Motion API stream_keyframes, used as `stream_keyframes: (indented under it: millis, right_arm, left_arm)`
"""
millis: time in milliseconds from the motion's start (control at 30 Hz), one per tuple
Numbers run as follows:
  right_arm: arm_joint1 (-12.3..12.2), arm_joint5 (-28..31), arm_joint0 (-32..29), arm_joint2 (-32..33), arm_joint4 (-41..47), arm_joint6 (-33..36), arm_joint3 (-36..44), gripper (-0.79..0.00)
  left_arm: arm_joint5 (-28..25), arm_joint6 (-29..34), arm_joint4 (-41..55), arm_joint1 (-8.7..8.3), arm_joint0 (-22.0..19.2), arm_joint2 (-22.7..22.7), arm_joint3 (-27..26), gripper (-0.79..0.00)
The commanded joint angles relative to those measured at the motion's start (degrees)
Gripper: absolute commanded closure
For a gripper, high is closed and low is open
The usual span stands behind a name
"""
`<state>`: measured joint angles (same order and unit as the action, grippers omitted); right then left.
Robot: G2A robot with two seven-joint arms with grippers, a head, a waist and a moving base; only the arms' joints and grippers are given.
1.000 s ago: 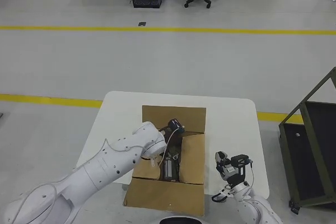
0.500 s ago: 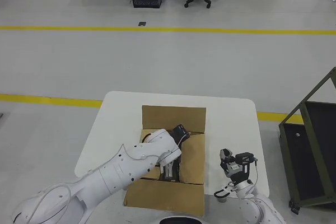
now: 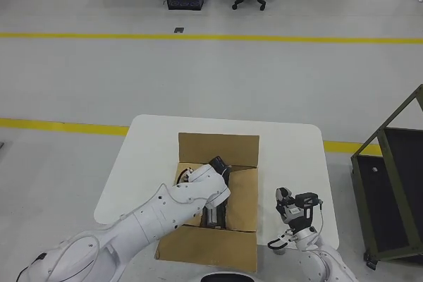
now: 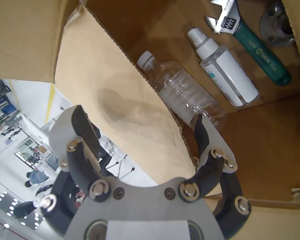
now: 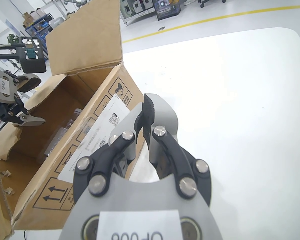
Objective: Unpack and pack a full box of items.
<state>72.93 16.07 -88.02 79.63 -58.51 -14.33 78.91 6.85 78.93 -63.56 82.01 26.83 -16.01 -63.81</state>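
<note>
Flap (image 4: pixel 110 88) is being straddled by the spread left gripper (image 4: pixel 137 116); clear bottle (image 4: pixel 182 93) just beyond is being judged light, slick, crushable, best gripped mid-body.

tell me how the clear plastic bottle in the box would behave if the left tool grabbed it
The clear plastic bottle lies on its side and is round, so a nudge would probably roll it toward the spray bottle. It looks empty and thin-walled, so likely light and apt to dent under a firm squeeze. Its smooth surface may slip.
</note>
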Motion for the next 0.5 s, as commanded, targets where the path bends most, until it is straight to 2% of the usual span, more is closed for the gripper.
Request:
stream_keyframes:
  millis: [0,33,67,100,233,467]
  right_arm:
    - [0.01,-0.12,-0.14,0.01,0.02,-0.04,0.08,0.000]
    - [0.01,-0.20,-0.21,0.03,0.09,-0.03,0.13,0.000]
    - [0.01,-0.21,-0.29,0.05,0.09,-0.03,0.18,0.000]
    - [0.00,-0.29,-0.38,0.11,0.12,-0.09,0.22,0.000]
    - [-0.06,-1.65,-0.83,0.18,-2.06,-1.02,0.94,0.000]
    - [0.01,-2.11,-1.40,0.55,-0.65,-1.25,2.47,0.000]
  left_arm:
    - [0.13,0.29,-0.40,0.27,0.26,-0.41,0.63,-0.299]
    - [0.18,0.67,-0.90,0.40,0.31,-0.52,0.93,-0.203]
    - [0.25,0.93,-1.72,0.52,0.26,-0.58,1.08,-0.049]
    - [0.37,1.14,-2.31,0.63,0.25,-0.75,1.14,0.000]
    - [0.83,1.46,-4.46,0.82,0.29,-1.84,0.79,0.000]
    - [2.43,2.38,-8.59,0.28,0.88,-4.95,-1.16,0.000]
